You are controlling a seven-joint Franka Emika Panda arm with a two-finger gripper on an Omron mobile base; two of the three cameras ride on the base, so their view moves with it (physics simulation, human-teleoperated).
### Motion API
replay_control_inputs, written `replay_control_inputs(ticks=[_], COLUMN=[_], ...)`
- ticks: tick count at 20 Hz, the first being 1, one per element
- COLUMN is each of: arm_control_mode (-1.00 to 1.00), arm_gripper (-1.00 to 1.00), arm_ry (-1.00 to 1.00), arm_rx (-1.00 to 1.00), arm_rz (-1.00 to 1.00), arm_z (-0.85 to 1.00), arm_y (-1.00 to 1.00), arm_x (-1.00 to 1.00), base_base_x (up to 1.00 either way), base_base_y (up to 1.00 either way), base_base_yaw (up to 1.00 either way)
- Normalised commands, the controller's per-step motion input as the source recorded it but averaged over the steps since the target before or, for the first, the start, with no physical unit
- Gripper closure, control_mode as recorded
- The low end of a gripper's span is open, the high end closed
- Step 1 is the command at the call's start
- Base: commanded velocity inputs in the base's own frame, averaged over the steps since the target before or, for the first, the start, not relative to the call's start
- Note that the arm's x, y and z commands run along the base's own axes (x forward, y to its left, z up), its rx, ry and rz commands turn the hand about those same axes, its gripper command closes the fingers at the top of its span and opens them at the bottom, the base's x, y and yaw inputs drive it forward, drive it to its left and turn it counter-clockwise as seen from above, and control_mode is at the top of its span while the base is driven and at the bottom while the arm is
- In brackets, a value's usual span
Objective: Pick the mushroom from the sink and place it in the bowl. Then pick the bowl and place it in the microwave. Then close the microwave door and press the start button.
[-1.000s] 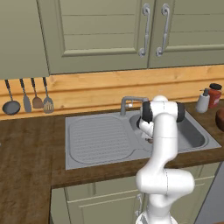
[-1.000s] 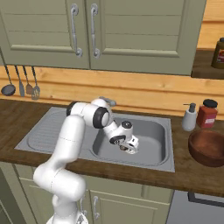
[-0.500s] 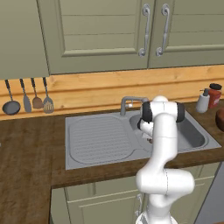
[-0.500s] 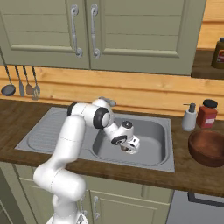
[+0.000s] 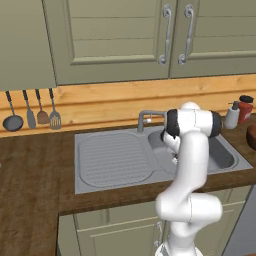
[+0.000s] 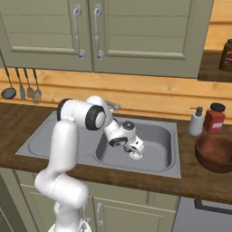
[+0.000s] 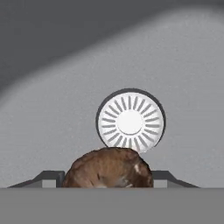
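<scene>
A: Where was the gripper (image 6: pixel 135 153)?
B: Down inside the basin of the sink (image 6: pixel 168 168), close over its floor.
A: And the mushroom (image 7: pixel 109 169)?
B: The hand view had its brown cap between the two finger tips (image 7: pixel 49 177), which stood hard against its sides, just short of the round white drain (image 7: pixel 130 121).
A: So the jaws were clamped on it?
B: Closed partway, holding the mushroom.
A: The bowl (image 6: pixel 215 153)?
B: On the counter right of the sink, near a soap dispenser (image 6: pixel 195 121).
</scene>
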Motion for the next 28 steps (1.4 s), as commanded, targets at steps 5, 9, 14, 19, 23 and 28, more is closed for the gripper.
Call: replay_control_inputs(ticks=[5,9,14,19,23,28], arm_control_mode=[-1.00,-1.00,-1.00,-1.00,-1.00,-1.00], arm_gripper=[1.00,1.00,1.00,1.00,1.00,1.00], arm_ry=[-0.01,0.00,0.05,0.21,0.22,0.22], arm_rx=[-0.01,0.00,0.00,0.05,0.05,0.10], arm_rz=[-0.10,-0.12,-0.08,-0.07,-0.04,-0.01], arm_z=[1.00,1.00,1.00,1.00,1.00,1.00], arm_y=[-0.12,-0.29,-0.46,-0.69,-0.59,-0.47], arm_x=[-0.52,-0.42,-0.17,0.00,-0.01,0.00], base_base_x=[0.00,0.00,0.00,0.00,0.00,0.00], base_base_y=[0.00,0.00,0.00,0.00,0.00,0.00], base_base_yaw=[0.00,0.00,0.00,0.00,0.00,0.00])
